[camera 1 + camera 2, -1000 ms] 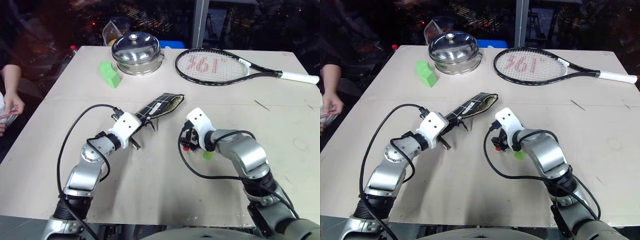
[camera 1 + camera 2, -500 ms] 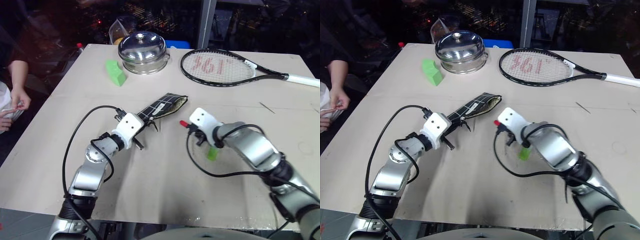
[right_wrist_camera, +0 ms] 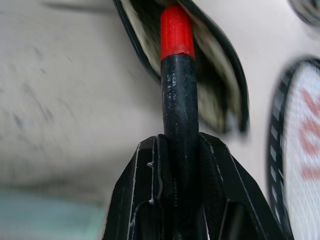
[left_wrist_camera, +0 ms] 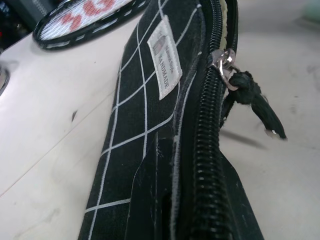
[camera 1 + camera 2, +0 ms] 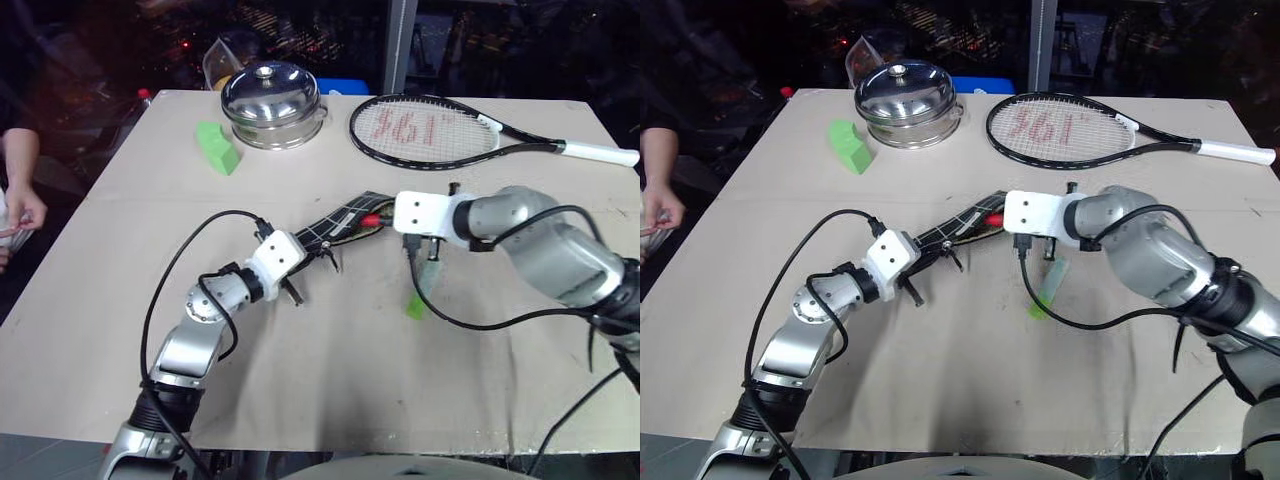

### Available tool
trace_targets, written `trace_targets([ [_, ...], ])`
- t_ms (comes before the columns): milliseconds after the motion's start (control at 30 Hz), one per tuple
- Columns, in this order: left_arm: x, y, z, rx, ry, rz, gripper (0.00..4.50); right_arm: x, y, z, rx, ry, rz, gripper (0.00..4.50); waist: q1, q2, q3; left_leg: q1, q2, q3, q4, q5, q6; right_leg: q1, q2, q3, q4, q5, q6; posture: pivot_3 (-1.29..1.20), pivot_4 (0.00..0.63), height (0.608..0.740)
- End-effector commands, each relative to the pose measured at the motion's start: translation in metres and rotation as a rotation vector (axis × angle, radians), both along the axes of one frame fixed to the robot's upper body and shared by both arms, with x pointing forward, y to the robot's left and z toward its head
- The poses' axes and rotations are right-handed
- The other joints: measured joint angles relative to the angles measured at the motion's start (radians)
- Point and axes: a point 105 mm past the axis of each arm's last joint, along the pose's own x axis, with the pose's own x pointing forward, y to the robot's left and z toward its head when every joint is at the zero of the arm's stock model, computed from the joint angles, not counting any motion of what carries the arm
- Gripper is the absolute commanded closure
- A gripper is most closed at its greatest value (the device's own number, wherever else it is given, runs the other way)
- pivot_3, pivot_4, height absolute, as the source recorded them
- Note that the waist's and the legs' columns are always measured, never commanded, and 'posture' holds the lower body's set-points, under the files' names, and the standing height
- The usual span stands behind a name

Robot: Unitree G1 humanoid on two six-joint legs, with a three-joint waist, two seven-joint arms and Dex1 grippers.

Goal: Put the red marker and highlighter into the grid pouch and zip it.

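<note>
The grid pouch [image 5: 340,225] is held off the table at a slant, and my left gripper [image 5: 303,255] is shut on its near end. Its far end gapes open, showing tan lining. The white label and the zipper pull [image 4: 250,95] show in the left wrist view. My right gripper [image 3: 179,142] is shut on the red marker [image 3: 178,85], whose red cap [image 5: 372,217] points into the pouch's open mouth. The light-green highlighter [image 5: 416,304] lies on the table just below my right gripper, apart from it.
At the back of the table stand a steel pot with a lid [image 5: 273,100], a green wedge block [image 5: 218,148] and a tennis racket [image 5: 430,132]. A person's hand [image 5: 22,208] is at the table's left edge.
My right gripper has lifted the red marker off the table beside the highlighter, rolled, and carried it up to the pouch's mouth. The left gripper has moved the pouch slightly right.
</note>
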Motion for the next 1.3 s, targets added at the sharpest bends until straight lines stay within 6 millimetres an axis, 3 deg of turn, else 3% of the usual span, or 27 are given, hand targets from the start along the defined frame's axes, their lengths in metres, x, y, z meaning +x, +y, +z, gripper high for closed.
trace_targets([
  [33,-0.007,-0.018,0.017,-0.028,-0.065,-0.074,4.5,0.004,0.021,0.008,-0.058,-0.094,0.118,4.29,0.001,0.0,0.0,0.0,0.0,0.0,0.0,0.0,0.0,0.0,0.0,0.0,0.0,0.0,0.0,0.0,0.15,0.74],
  [233,-0.015,-0.026,0.018,-0.009,-0.073,-0.13,4.5,0.001,0.053,0.0,-0.066,-0.166,0.374,4.29,0.001,0.0,0.0,0.0,0.0,0.001,0.001,0.001,-0.001,0.0,0.0,0.0,0.0,0.0,0.0,0.0,0.15,0.74],
  [333,-0.013,-0.023,0.018,-0.013,-0.062,-0.112,4.5,0.008,0.045,-0.002,-0.045,-0.164,0.373,2.85,0.001,0.0,0.0,0.0,0.0,0.001,0.001,0.002,-0.004,0.0,0.0,0.0,0.001,0.0,0.0,0.0,0.15,0.74],
  [433,-0.011,-0.016,0.018,-0.016,-0.051,-0.079,4.5,0.013,0.032,0.015,0.021,-0.217,0.311,1.48,0.003,0.0,0.0,0.0,0.0,0.0,0.001,0.002,-0.004,0.0,0.0,0.0,0.001,0.0,0.0,0.0,0.15,0.74],
  [500,-0.008,-0.008,0.02,-0.021,-0.044,-0.043,4.5,-0.002,0.018,0.031,0.216,-0.062,0.196,0.57,0.006,-0.001,0.0,0.0,0.0,0.001,0.001,0.002,-0.004,0.0,0.0,0.0,0.001,0.0,0.0,0.0,0.15,0.74],
  [633,0.003,0.006,0.02,-0.008,-0.053,0.04,4.5,-0.046,-0.021,0.033,0.403,0.258,0.009,0.57,0.009,-0.001,0.0,0.0,0.0,-0.001,0.001,0.002,-0.004,0.001,-0.001,0.0,0.001,0.0,0.0,0.0,0.15,0.74],
  [733,0.007,0.008,0.023,-0.005,-0.062,0.054,4.5,-0.041,-0.042,0.019,0.559,0.304,-0.319,0.57,0.002,-0.001,0.0,0.002,0.0,-0.003,0.001,0.0,0.0,0.004,-0.001,-0.002,0.001,0.0,-0.001,0.0,0.15,0.74],
  [833,0.01,0.005,0.023,0.003,-0.063,0.037,4.5,-0.044,-0.067,-0.019,0.621,0.265,-0.677,0.57,0.002,-0.003,-0.001,0.003,0.001,-0.004,0.0,0.001,-0.001,0.004,0.0,-0.002,0.003,0.0,-0.001,0.0,0.15,0.74],
  [1000,0.012,-0.001,0.021,0.01,-0.056,0.009,4.5,-0.053,-0.056,-0.058,0.777,0.355,-0.956,0.57,-0.002,-0.002,-0.001,0.001,0.0,-0.002,0.001,0.001,-0.001,0.0,-0.001,0.001,0.007,0.0,-0.001,0.0,0.15,0.74],
  [1100,0.014,-0.004,0.022,0.019,-0.062,-0.009,4.5,-0.054,-0.047,-0.076,0.795,0.414,-1.037,0.57,0.0,-0.003,-0.001,0.002,-0.001,-0.002,0.002,0.001,-0.002,0.0,0.0,0.0,0.008,-0.002,0.002,0.0,0.15,0.74],
  [1300,0.017,-0.003,0.019,0.033,-0.059,-0.013,4.5,-0.053,-0.026,-0.083,0.866,0.529,-1.04,0.57,-0.002,-0.006,-0.003,0.003,-0.001,-0.003,0.002,0.001,-0.001,0.001,0.0,0.0,0.007,-0.002,0.002,0.0,0.15,0.74],
])
